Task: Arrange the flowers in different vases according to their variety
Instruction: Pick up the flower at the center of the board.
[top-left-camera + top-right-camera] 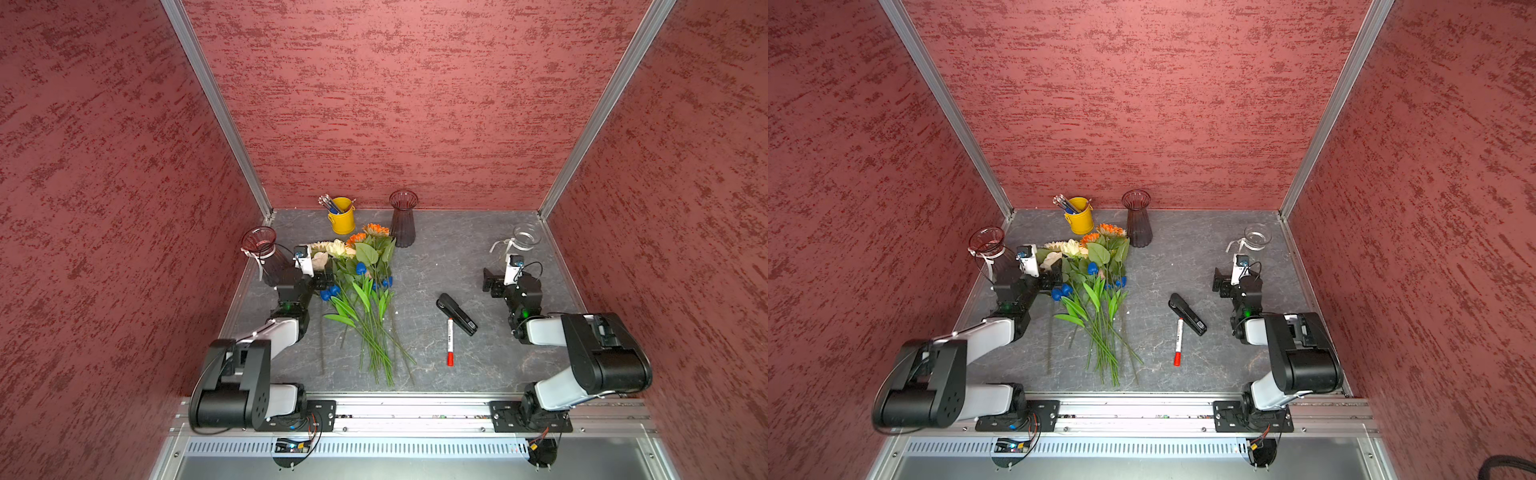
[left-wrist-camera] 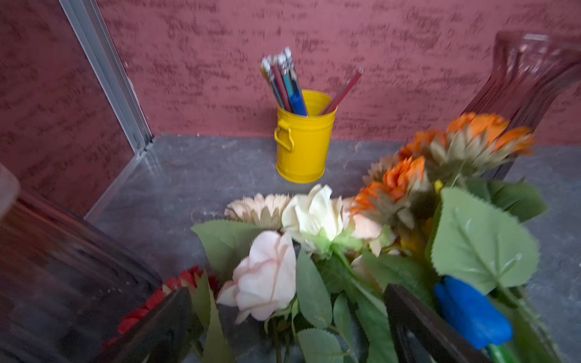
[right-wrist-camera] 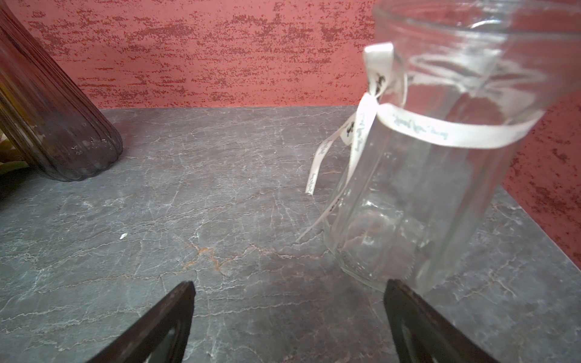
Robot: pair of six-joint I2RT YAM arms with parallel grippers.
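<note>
Reaching jaws: left gripper (image 1: 327,279) wide, empty, at the pale pink rose (image 2: 267,273).
Flowers (image 1: 365,299): piled just right of it, heads far, stems pointing near.
Nearer arm: left; right gripper (image 1: 492,282) wide, empty, well apart, beside clear vase (image 1: 525,237).

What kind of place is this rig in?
Probably a lab test cell, not a real room: red panel walls in an aluminium frame, left arm and right arm bolted to a rail, staged props like flowers and a pen cup.
</note>
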